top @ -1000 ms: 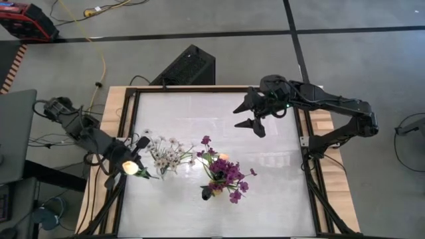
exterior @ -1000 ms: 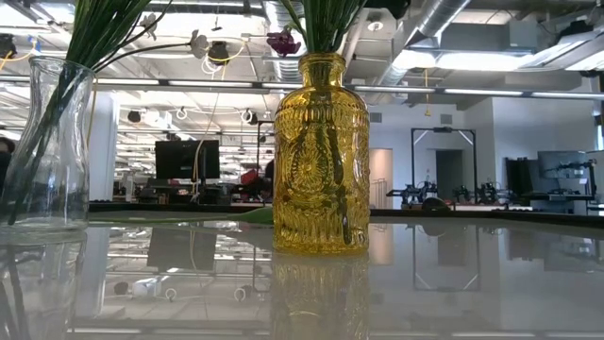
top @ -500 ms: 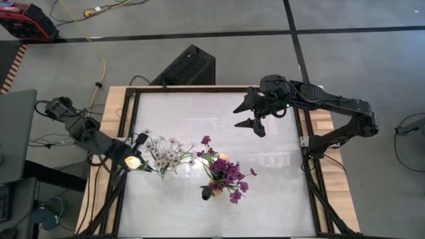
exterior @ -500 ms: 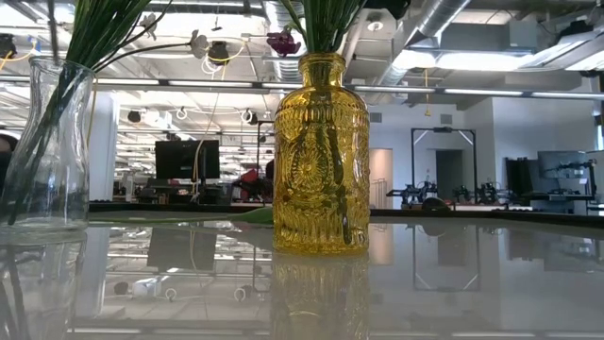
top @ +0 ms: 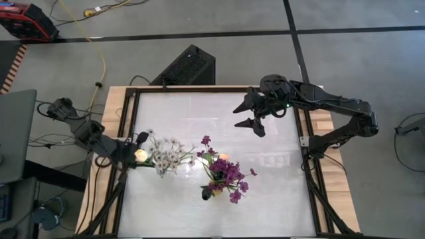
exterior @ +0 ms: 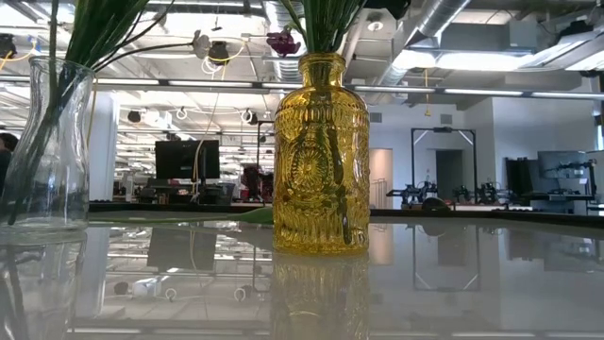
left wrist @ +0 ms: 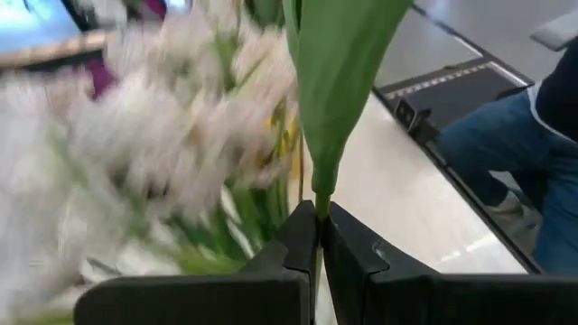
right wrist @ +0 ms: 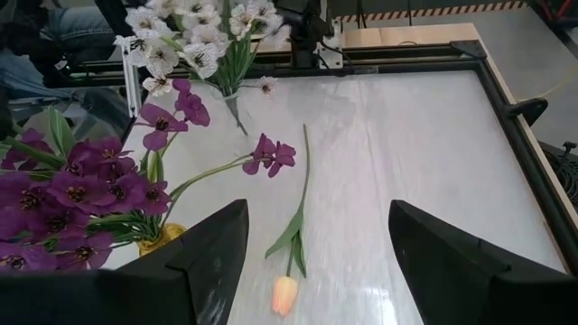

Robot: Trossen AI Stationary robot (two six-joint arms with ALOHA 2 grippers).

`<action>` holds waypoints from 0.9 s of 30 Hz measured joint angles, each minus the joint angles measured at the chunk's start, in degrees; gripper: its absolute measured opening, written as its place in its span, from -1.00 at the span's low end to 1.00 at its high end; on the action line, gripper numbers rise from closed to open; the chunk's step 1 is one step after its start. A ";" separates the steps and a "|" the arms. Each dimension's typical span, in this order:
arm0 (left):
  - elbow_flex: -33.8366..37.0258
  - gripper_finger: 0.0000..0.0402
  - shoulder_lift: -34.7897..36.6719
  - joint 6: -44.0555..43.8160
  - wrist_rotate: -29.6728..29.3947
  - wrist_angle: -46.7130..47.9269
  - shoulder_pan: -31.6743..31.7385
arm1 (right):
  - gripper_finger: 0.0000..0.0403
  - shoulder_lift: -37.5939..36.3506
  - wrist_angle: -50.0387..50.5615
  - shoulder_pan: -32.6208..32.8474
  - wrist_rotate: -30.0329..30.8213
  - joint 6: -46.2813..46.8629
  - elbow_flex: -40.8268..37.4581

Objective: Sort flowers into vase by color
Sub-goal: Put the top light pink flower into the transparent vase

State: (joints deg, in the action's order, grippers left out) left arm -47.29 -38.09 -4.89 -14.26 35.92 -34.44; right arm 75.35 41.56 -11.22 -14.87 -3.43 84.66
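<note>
My left gripper point(top: 137, 147) is shut on a cream-peach tulip point(top: 140, 155) and sits at the table's left, right beside the white blossoms point(top: 166, 157) that stand in the clear vase point(exterior: 47, 142). Purple flowers point(top: 228, 174) stand in the yellow vase point(exterior: 321, 151). A second peach tulip point(right wrist: 287, 271) lies flat on the table by the yellow vase. My right gripper point(top: 255, 117) hangs open over the far right of the table, touching nothing. My left gripper pinches the tulip's green stem at the base of a leaf point(left wrist: 318, 200) between its two fingers point(left wrist: 348, 253). The leaf rises away beyond the fingertips. The tulip is lifted clear of the table, its cream head point(top: 140, 155) next to the white blossoms.
The table's black frame point(top: 307, 139) and wooden edge run round the white top. A person in blue jeans point(left wrist: 506, 153) shows beyond the table in the left wrist view. Bare table top lies between the vases and the right arm.
My left gripper has carried the tulip toward the far edge and to the right, closer to the white blossoms in the clear vase. It has stayed shut on the stem. The right arm has kept still.
</note>
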 joint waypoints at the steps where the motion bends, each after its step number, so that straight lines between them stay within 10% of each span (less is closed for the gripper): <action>1: 0.65 -1.00 -0.06 -0.80 0.02 -0.09 0.00 | 0.45 0.00 0.00 0.00 0.00 -0.01 0.00; 27: 6.43 -0.76 -0.01 -8.48 -4.48 -0.72 0.02 | 0.45 0.00 0.02 0.33 -0.02 0.03 0.00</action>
State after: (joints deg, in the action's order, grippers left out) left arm -40.86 -38.09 -13.37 -18.74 35.20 -34.41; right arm 75.35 41.58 -10.90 -14.90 -3.40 84.66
